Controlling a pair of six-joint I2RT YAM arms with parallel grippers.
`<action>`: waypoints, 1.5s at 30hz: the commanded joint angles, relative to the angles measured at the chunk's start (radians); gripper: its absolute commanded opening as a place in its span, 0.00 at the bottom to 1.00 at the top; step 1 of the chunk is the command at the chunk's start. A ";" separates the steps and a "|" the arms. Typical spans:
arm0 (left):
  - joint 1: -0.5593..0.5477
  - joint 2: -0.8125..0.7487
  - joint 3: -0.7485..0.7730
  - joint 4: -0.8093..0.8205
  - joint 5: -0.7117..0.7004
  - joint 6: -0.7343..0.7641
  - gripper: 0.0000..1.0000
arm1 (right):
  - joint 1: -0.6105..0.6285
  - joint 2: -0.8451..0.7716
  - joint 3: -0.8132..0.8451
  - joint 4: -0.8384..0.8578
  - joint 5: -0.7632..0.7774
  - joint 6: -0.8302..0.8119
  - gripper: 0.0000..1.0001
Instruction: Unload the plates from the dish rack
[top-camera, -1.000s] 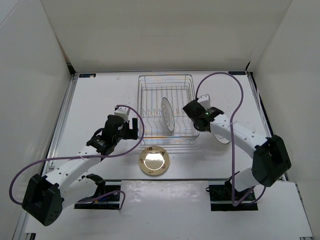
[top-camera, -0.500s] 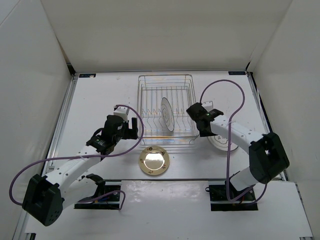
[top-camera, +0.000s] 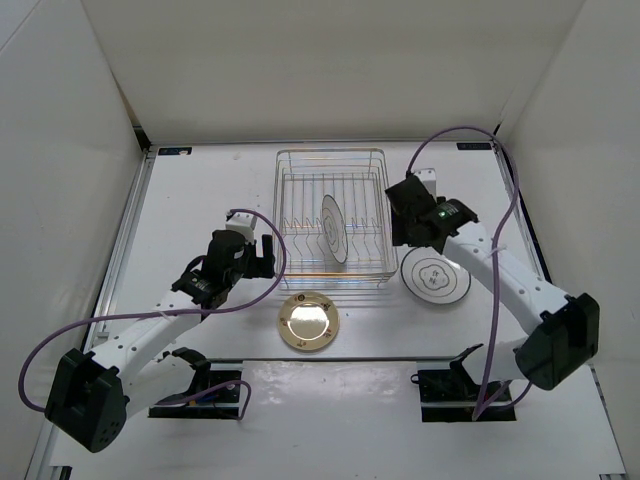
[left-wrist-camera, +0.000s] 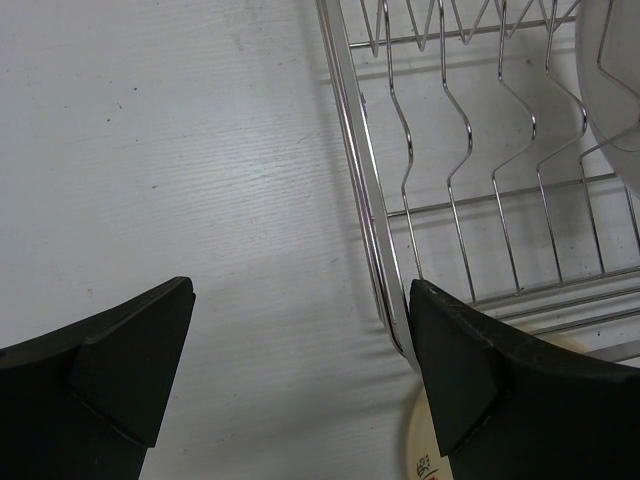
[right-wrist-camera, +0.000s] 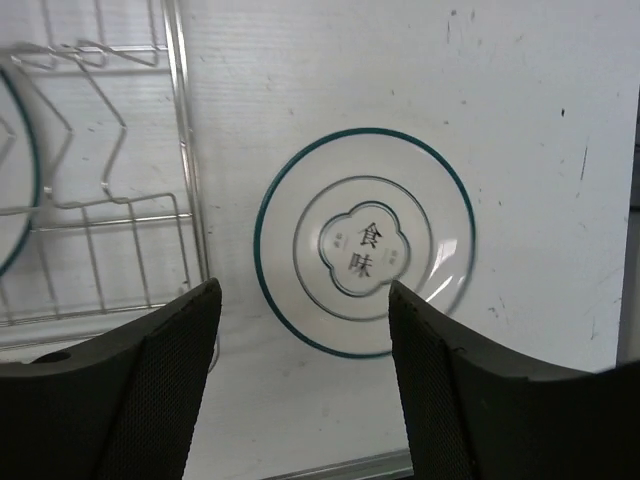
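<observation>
A white plate with a dark ring and printed centre lies flat on the table, just beside the wire dish rack, framed between the parted fingers of the pincer above it.

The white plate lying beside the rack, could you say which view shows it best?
The right wrist view: the white plate is close, its ring and centre characters legible. The top view shows it small, beside the rack; the left wrist view misses it.

Robot lab booth: plain white walls enclosing a white table
</observation>
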 joint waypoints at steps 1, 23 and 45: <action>0.011 -0.001 0.027 -0.019 0.004 -0.003 0.99 | 0.002 -0.058 0.092 -0.035 -0.051 -0.037 0.71; 0.022 0.007 0.027 -0.019 0.021 -0.010 0.99 | 0.224 0.181 0.392 0.131 -0.417 -0.292 0.76; 0.028 0.001 0.021 -0.018 0.027 -0.009 0.99 | 0.300 0.554 0.690 0.054 -0.102 -0.240 0.67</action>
